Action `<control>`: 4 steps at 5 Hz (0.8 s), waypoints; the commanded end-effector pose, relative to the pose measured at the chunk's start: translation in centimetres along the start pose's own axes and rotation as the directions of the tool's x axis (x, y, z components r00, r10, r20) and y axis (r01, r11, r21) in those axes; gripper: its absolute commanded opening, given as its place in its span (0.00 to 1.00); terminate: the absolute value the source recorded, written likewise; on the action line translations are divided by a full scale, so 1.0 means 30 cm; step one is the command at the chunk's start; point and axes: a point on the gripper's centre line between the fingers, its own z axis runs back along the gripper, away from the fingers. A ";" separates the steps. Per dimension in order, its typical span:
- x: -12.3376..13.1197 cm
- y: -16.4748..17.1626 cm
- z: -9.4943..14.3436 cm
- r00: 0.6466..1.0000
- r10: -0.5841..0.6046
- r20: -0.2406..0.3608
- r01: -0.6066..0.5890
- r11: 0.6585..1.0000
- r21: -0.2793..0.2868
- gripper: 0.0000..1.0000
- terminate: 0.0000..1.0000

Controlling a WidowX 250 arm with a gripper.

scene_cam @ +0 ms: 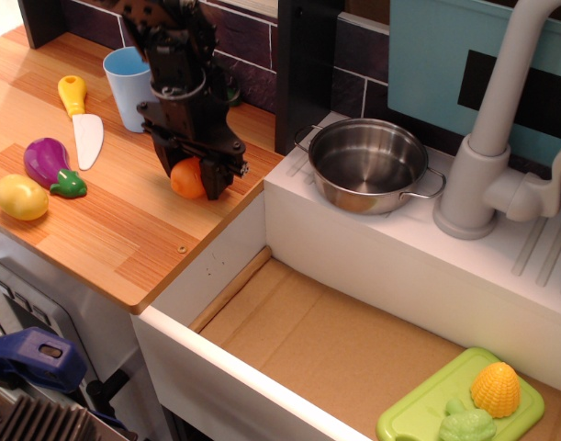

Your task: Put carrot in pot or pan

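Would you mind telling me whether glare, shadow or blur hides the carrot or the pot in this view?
In the observation.image view, focus is sharp throughout. The steel pot shows soft reflections, yet its rim reads clearly. The carrot is partly covered by the dark gripper, not by shadow. The wooden counter is evenly lit, with only faint shadow under the arm.

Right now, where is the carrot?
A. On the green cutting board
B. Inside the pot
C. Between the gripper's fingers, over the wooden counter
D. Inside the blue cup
C: the carrot sits between the closed fingers of the gripper above the counter; the pot holds nothing.
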 end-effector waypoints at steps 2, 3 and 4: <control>0.176 -0.119 0.252 0.983 -0.057 0.173 0.044 0.996 0.078 0.00 0.00; 0.230 -0.206 0.270 0.970 -0.074 0.233 0.063 0.997 0.053 0.00 0.00; 0.262 -0.285 0.233 0.938 -0.099 0.333 0.079 0.994 0.072 0.00 0.00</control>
